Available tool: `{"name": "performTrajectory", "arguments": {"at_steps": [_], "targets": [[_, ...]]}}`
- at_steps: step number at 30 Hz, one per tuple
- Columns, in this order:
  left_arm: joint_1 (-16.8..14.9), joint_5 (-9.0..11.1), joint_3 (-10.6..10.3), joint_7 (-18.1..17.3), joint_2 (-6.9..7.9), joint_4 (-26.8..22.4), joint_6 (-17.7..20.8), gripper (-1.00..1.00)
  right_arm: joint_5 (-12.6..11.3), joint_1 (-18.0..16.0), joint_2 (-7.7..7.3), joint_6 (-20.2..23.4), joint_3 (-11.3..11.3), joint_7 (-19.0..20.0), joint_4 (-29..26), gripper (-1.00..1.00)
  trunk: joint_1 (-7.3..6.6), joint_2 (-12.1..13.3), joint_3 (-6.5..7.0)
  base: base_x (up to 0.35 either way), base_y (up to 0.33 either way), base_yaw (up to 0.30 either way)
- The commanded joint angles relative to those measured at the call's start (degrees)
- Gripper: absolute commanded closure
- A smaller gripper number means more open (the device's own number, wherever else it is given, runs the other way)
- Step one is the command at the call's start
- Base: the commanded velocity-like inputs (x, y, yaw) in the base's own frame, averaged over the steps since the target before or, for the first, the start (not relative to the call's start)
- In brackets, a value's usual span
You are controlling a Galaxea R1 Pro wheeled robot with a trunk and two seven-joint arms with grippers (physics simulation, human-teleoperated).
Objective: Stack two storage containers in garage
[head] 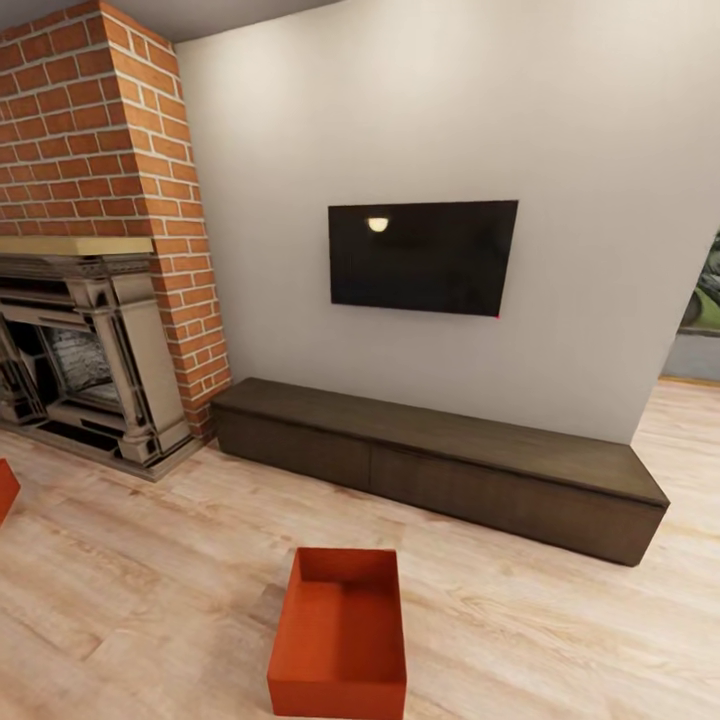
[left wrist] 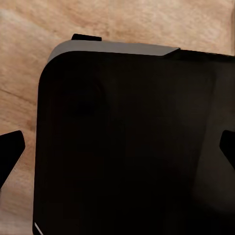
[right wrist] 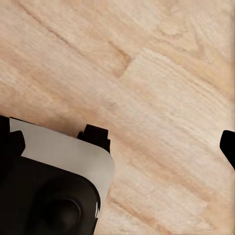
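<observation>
Orange-red is seen twice on the light wood-plank floor of the living room. At the far left edge of the head view only a corner of one storage container is caught, in front of the brick fireplace; its heading cannot be judged from so little. Further right, near the bottom centre, the second storage container stands upright with its open top facing up, empty, well apart from the long dark-brown cabinet under the wall-mounted screen. Its long axis runs away from the robot toward the cabinet, turned slightly to the right, so a short wall is presented nearest the camera.

The step in hand is judged to be the approach. It would be done well if the base were brought square to that near short wall, so that the long side walls could be reached by both arms at equal height.

In both wrist views plank floor and dark robot bodywork are shown. The jaws are apart on either side, and nothing is seen held.
</observation>
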Motion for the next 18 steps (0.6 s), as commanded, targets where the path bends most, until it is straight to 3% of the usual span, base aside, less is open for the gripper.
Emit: {"name": "performTrajectory", "arguments": {"at_steps": [1,18], "targets": [[0.0,0.4,0.2,0.0,-0.02,0.0,-0.1,-1.00,0.0,-0.1,-0.01,-0.4,0.4,0.1,0.2,-1.00,0.03,0.0,-0.05,0.313,-0.001,0.000],[0.0,0.4,0.2,0.0,-0.02,0.0,-0.1,-1.00,0.0,-0.1,-0.02,-0.3,0.4,0.1,0.2,-1.00,0.03,0.0,-0.05,0.317,0.000,0.000]]}}
